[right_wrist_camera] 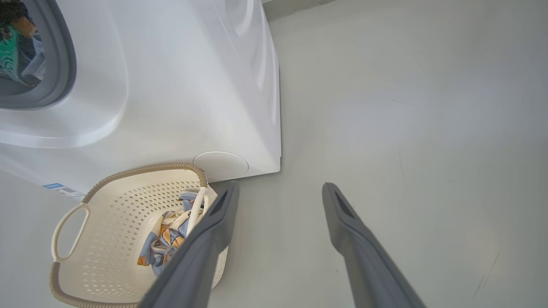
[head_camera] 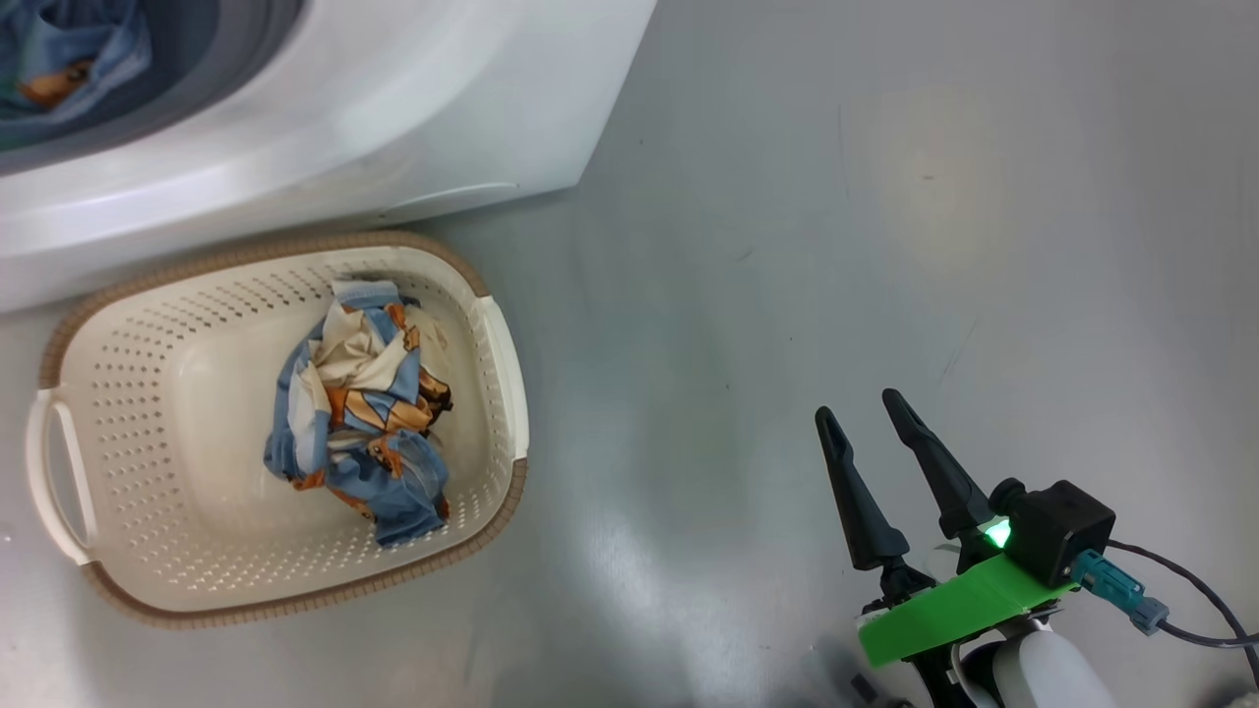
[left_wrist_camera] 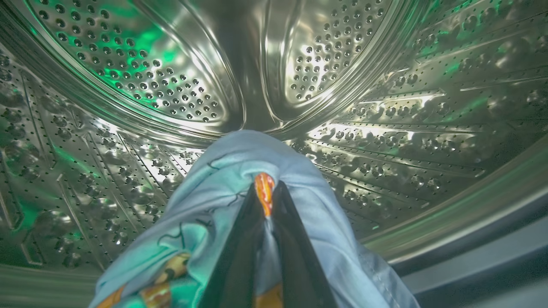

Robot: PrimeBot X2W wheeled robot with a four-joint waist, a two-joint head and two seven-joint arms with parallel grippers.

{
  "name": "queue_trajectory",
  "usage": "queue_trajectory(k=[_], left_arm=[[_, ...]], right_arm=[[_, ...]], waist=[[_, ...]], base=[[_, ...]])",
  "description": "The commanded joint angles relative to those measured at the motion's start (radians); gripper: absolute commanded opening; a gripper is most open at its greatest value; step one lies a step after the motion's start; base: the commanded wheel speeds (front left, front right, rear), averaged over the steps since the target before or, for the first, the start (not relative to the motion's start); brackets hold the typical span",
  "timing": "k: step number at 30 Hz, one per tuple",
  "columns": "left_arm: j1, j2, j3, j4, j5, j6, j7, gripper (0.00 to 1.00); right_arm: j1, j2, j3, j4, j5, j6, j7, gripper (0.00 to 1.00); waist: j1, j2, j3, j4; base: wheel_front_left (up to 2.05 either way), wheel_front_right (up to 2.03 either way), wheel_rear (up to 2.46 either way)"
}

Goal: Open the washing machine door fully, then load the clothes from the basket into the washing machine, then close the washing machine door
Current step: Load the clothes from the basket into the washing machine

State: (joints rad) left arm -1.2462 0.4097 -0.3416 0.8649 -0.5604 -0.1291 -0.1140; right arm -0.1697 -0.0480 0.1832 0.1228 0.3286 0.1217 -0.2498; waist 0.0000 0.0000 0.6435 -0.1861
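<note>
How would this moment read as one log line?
left gripper: shut on garment, inside washing-machine drum | right gripper: open, empty | basket: holds clothes

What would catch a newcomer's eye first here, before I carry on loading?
The left gripper, shut on a blue printed garment, deep inside the shiny steel drum. Next, the cream basket beside the washing machine, a crumpled bundle of clothes in it, and the right gripper open and empty over the floor.
</note>
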Motion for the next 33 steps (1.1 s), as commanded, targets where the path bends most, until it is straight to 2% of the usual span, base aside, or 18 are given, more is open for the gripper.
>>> queue_trajectory(k=[1, 6, 12, 15, 16, 20, 26, 32, 33], left_arm=[[-0.044, 0.05, -0.001, 0.0, -0.007, -0.001, 0.004, 0.0], [-0.1, 0.057, -0.055, 0.034, -0.016, -0.002, -0.026, 0.0], [-0.18, 0.078, -0.097, 0.007, 0.011, -0.002, -0.135, 0.0], [-0.2, 0.105, -0.007, -0.146, 0.082, 0.006, -0.147, 0.0], [-0.2, 0.105, -0.007, -0.146, 0.082, 0.006, -0.147, 0.0], [-0.144, 0.1, 0.099, -0.274, 0.16, 0.009, -0.147, 0.0], [-0.08, 0.064, 0.165, -0.243, 0.199, 0.002, -0.148, 0.0], [-0.076, 0.043, 0.139, -0.12, 0.19, -0.001, -0.148, 0.0], [-0.084, 0.043, 0.132, -0.106, 0.183, -0.001, -0.148, 0.34]], right_arm=[[0.006, -0.002, 0.027, -0.013, 0.016, 0.009, -0.012, 1.0], [0.016, -0.002, 0.039, -0.013, 0.027, 0.009, -0.012, 1.0], [0.019, -0.002, 0.06, -0.014, 0.043, 0.009, -0.012, 1.0], [0.006, -0.002, 0.077, -0.018, 0.058, 0.009, -0.012, 1.0], [0.006, -0.002, 0.077, -0.018, 0.058, 0.009, -0.012, 1.0], [-0.004, -0.002, 0.082, -0.01, 0.064, 0.009, -0.012, 1.0], [-0.012, -0.002, 0.084, 0.007, 0.061, 0.009, -0.012, 1.0], [-0.015, -0.002, 0.091, 0.025, 0.067, 0.009, -0.012, 1.0], [-0.015, -0.002, 0.092, 0.027, 0.068, 0.009, -0.012, 1.0]], waist=[[0.0, 0.0, 0.022, 0.0], [0.0, 0.0, 0.051, -0.005], [0.0, 0.0, 0.11, -0.01], [0.0, 0.0, 0.14, -0.019], [0.0, 0.0, 0.14, -0.019], [0.0, 0.0, 0.144, -0.021], [0.0, 0.0, 0.125, -0.014], [0.0, 0.0, 0.113, -0.013], [0.0, 0.0, 0.113, -0.013]], base=[[0.0, 0.0, 0.0], [0.0, 0.0, 0.0], [0.0, 0.0, 0.0], [0.0, 0.0, 0.0], [0.0, 0.0, 0.0], [0.0, 0.0, 0.0], [0.0, 0.0, 0.0], [0.0, 0.0, 0.0], [0.0, 0.0, 0.0]])
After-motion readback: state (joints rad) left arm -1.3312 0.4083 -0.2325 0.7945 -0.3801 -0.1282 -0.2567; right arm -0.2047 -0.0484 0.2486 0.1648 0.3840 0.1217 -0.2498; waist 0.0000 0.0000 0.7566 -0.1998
